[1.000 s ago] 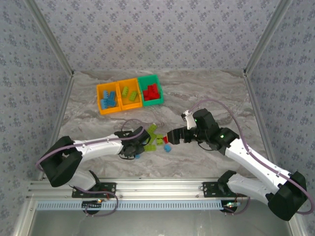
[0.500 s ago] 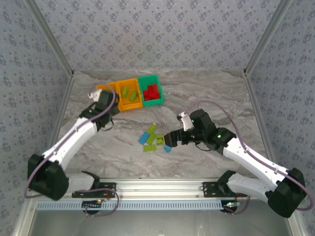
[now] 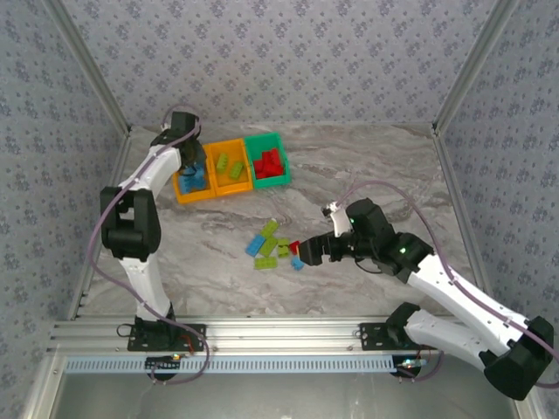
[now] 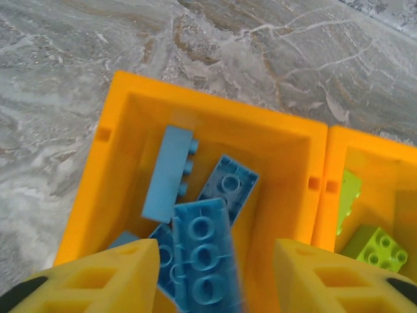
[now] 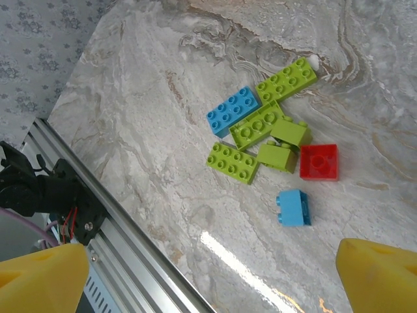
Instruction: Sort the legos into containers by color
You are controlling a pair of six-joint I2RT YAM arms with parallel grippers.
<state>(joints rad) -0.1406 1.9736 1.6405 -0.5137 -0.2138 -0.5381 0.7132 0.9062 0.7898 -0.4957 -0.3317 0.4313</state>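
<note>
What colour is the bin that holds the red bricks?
Green. The bin with the red bricks shows best in the top external view.

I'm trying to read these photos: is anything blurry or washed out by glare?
Left wrist view: the light blue brick between the yellow fingers smears at its lower end. Right wrist view: a white glare streak on the marble table, fingertips soft. Top view: even light, sharp.

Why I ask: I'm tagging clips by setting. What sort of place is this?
Likely a robot test cell in a lab, not a home: a marble-patterned table boxed in by patterned backdrop panels, an aluminium rail along the near edge, and loose legos with sorting bins.
</note>
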